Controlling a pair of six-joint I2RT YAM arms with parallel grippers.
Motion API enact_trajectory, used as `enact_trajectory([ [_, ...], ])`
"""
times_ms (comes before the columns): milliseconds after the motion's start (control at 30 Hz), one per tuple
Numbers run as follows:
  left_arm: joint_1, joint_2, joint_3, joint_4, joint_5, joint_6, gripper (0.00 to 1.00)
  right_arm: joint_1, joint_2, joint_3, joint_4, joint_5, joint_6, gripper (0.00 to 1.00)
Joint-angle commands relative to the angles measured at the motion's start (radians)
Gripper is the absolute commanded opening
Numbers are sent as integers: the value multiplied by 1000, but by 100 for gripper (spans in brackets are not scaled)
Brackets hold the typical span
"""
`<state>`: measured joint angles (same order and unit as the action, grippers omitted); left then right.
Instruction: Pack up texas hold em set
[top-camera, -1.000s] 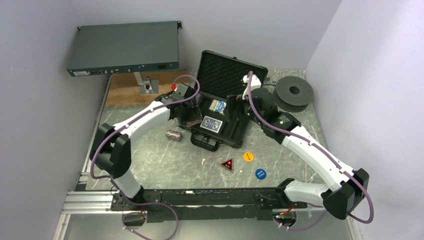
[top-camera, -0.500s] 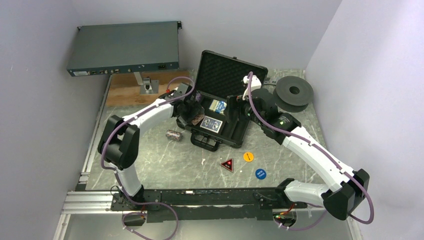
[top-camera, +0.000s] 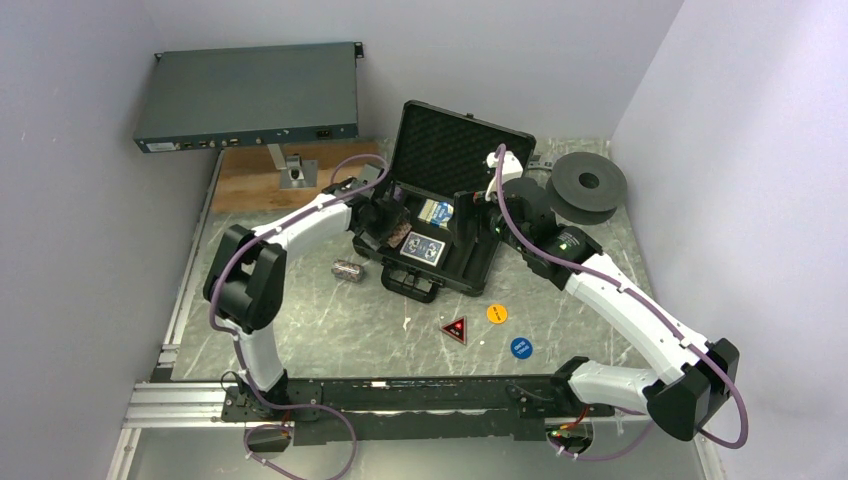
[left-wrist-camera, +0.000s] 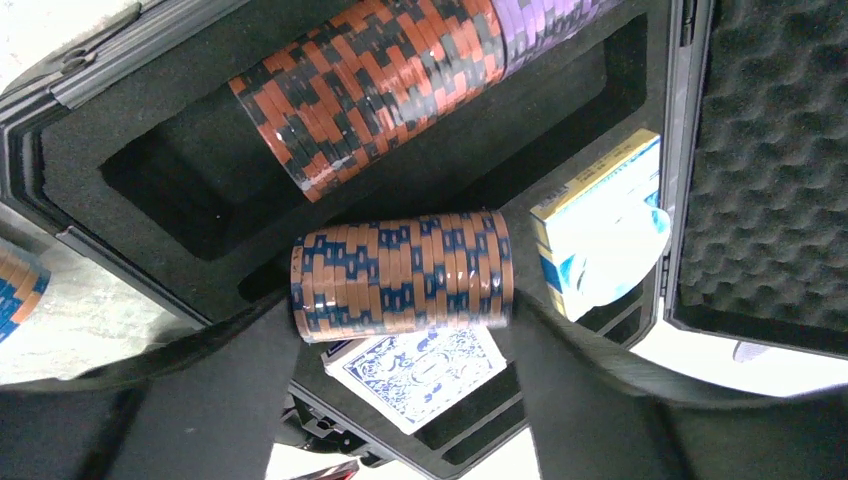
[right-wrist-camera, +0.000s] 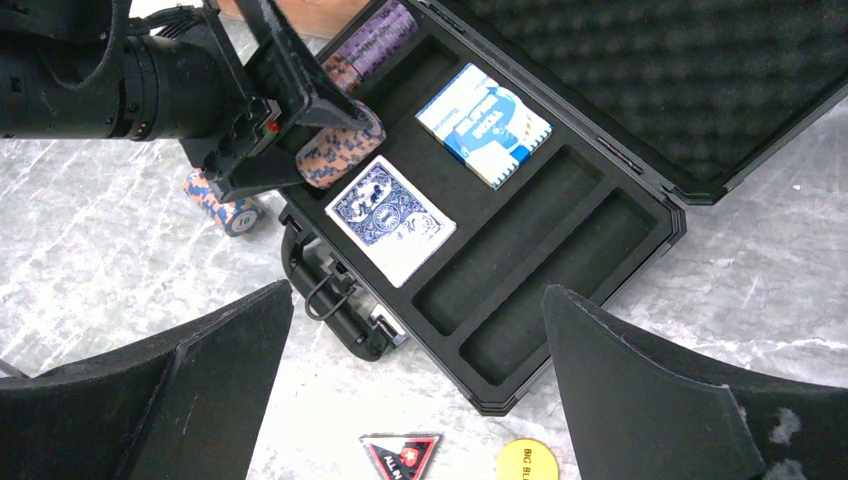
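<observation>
Chip roll (left-wrist-camera: 400, 275) in briefcase (top-camera: 460, 145) | left jaws release it | right jaws open wide

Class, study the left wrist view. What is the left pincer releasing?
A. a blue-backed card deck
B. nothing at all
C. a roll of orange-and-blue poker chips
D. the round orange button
C: the left pincer is opening around the orange-and-blue chip roll, letting it go in the open case.
</observation>
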<state>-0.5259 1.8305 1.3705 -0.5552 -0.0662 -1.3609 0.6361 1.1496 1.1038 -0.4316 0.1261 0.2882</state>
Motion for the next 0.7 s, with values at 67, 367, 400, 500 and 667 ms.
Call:
enact_trajectory([
  [67,11,-4,58,37,-22,-27,99,-3,-11,4,39,6,-1,100],
  [367,10,-91,-14,96,-12,11,100,-3,7,5,39,9,-4,100],
  [400,10,-110,-25,96,-12,19,100,-3,8,5,40,10,-5,100],
  [500,5,-173,-54,94,-31,78,100,-4,15,9,39,11,-7,100],
  [667,3,-311,-126,69,-101,232,100,-3,22,17,46,-20,-7,100],
])
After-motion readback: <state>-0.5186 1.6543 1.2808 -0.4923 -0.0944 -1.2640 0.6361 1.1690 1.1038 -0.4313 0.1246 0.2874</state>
